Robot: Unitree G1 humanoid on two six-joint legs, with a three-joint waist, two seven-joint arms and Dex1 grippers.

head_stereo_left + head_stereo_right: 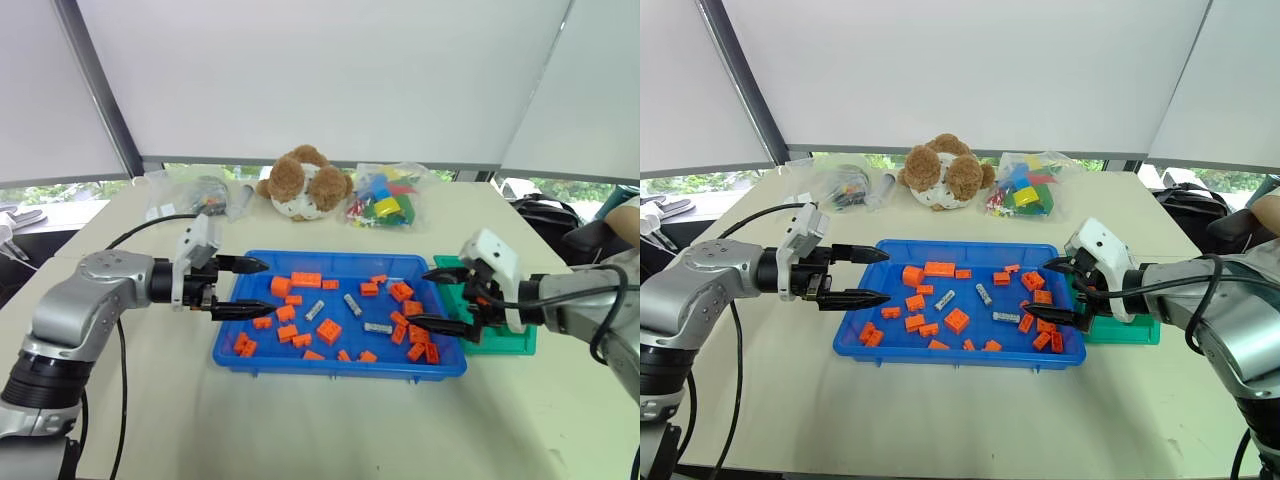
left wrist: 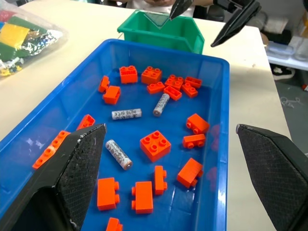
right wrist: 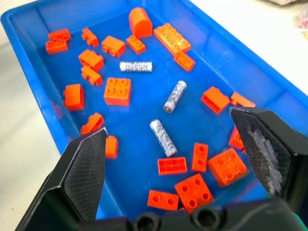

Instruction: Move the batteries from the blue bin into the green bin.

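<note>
Lying in blue bin (image 1: 228,342), 3 batteries (image 1: 352,304), left pincer (image 1: 243,288) spread, right pincer (image 1: 448,300) spread, both empty

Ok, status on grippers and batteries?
Left gripper open, empty. Right gripper open, empty. Three batteries in blue bin among orange bricks. Green bin partly covered by right gripper.
</note>
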